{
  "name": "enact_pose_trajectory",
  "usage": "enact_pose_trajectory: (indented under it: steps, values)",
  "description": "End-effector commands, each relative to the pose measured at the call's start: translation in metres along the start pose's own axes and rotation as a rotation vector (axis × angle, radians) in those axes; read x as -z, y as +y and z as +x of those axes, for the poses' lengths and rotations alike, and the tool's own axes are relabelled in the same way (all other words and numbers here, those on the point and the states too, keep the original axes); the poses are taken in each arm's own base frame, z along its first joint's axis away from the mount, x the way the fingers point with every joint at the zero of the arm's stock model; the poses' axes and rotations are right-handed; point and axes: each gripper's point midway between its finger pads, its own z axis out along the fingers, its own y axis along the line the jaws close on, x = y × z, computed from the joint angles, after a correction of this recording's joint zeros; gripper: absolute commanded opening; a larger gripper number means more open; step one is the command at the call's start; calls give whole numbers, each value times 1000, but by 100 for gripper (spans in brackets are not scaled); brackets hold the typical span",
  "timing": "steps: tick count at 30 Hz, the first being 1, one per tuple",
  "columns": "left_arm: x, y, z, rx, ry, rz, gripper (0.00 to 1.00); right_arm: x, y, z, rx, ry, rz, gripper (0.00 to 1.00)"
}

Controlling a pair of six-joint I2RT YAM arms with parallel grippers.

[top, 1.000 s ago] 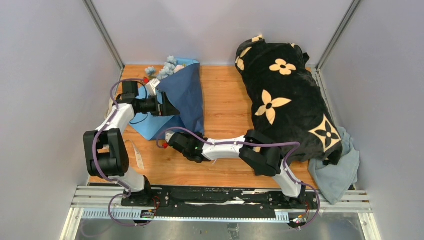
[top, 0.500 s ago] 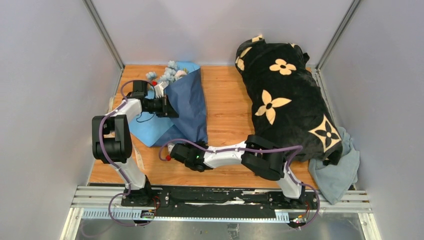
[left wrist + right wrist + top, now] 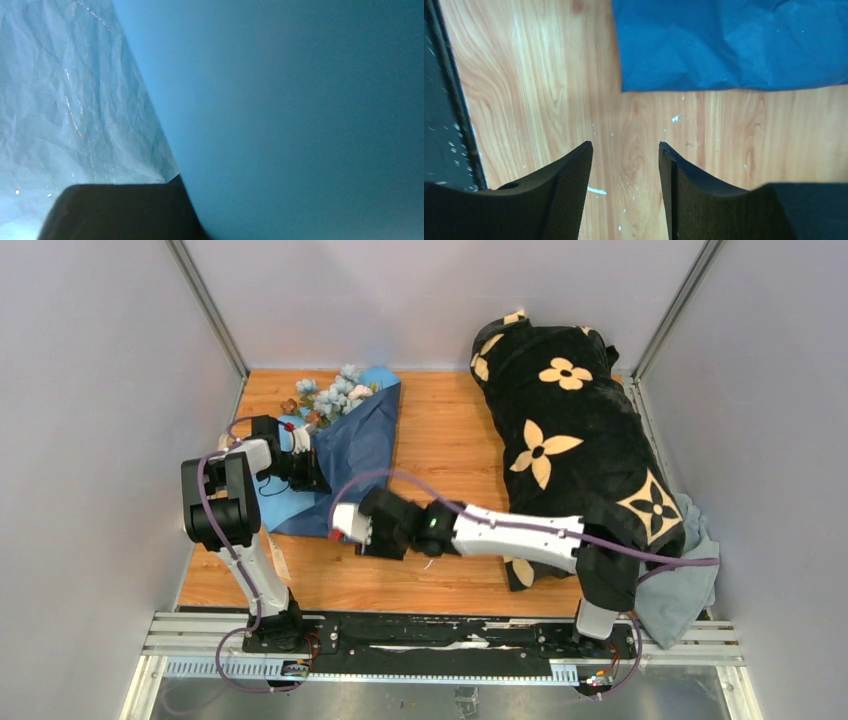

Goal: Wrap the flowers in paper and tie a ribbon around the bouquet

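Note:
The bouquet lies at the table's back left. Pale blue and pink flowers (image 3: 335,395) show at its far end. The paper (image 3: 362,435) is folded over them navy side up, with a light blue flap (image 3: 285,502) spread toward the near left. My left gripper (image 3: 316,470) sits at the paper's left fold, shut on the paper. In the left wrist view one dark finger (image 3: 115,210) shows and paper (image 3: 300,115) fills the rest. My right gripper (image 3: 347,524) (image 3: 624,147) is open over bare wood, just short of the paper's navy edge (image 3: 724,45). A piece of cream ribbon (image 3: 277,562) lies by the left arm.
A black plush blanket (image 3: 570,440) with cream flower prints is heaped at the back right. A grey-blue cloth (image 3: 680,580) lies under its near corner. Grey walls close in both sides, and a metal rail (image 3: 430,635) runs along the near edge.
My left gripper shut on the paper's fold and drew back toward the near left. My right gripper let go of the paper, opened and rose. More blooms show.

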Motion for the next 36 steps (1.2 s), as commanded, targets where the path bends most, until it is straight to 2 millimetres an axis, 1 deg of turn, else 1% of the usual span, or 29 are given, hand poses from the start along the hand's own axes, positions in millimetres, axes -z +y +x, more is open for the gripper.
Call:
enact_pose_trajectory:
  steps: [1,3,4,5,6,7,8,9,10,11,12,14,15,19,22,23,24,25,26,31,32,33,34,35,36]
  values:
    - [-10,26,24,-1,63,-105,0,-4,-23,-20,-396,-213,-297,54]
    - [-9,30,25,-4,57,-135,0,-19,-54,-32,-593,-295,-326,50]
    - [-8,32,26,-7,59,-149,0,-27,-70,-37,-672,-339,-329,48]
    - [-8,35,27,-11,64,-162,0,-36,-82,-43,-738,-390,-349,46]
    - [-7,36,27,-18,67,-170,0,-45,-96,-45,-800,-426,-333,46]
    - [-6,37,28,-21,69,-176,0,-58,-109,-39,-870,-426,-289,47]
    - [-6,37,29,-21,71,-180,0,-72,-121,-21,-971,-366,-219,47]
    - [-5,36,30,-27,72,-174,0,-82,-128,-1,-1094,-305,-165,50]
    - [-5,35,30,-35,74,-169,0,-89,-128,21,-1193,-264,-133,56]
    - [-4,35,31,-44,79,-165,0,-90,-131,30,-1275,-289,-133,73]
    - [-4,35,31,-49,80,-164,0,-91,-132,38,-1343,-319,-134,75]
    - [-4,36,31,-55,81,-167,0,-90,-138,40,-1406,-383,-146,76]
    - [-4,36,31,-55,80,-167,0,-93,-135,40,-1409,-379,-163,76]
    - [-5,36,31,-48,85,-163,0,-111,-124,34,-1437,-384,-262,77]
    - [-4,37,31,-47,90,-169,0,-129,-119,37,-1478,-374,-286,76]
    - [-4,37,32,-45,91,-171,0,-133,-118,39,-1493,-370,-285,71]
    - [-4,37,32,-47,92,-173,0,-136,-118,40,-1510,-375,-284,64]
    - [-4,38,33,-48,95,-177,0,-137,-118,39,-1520,-384,-292,53]
    - [-3,38,32,-50,95,-181,0,-137,-119,37,-1525,-395,-297,48]
    - [0,44,35,-55,104,-220,0,-130,-121,25,-1514,-441,-352,12]
    - [0,45,35,-51,105,-227,0,-127,-120,24,-1512,-450,-362,3]
    - [0,45,36,-49,112,-232,0,-124,-120,23,-1509,-461,-368,0]
    - [0,44,36,-52,121,-234,0,-120,-120,22,-1507,-476,-374,0]
    - [0,41,38,-61,134,-237,0,-118,-120,25,-1515,-480,-375,0]
    - [1,36,40,-71,142,-233,0,-114,-119,28,-1517,-480,-380,0]
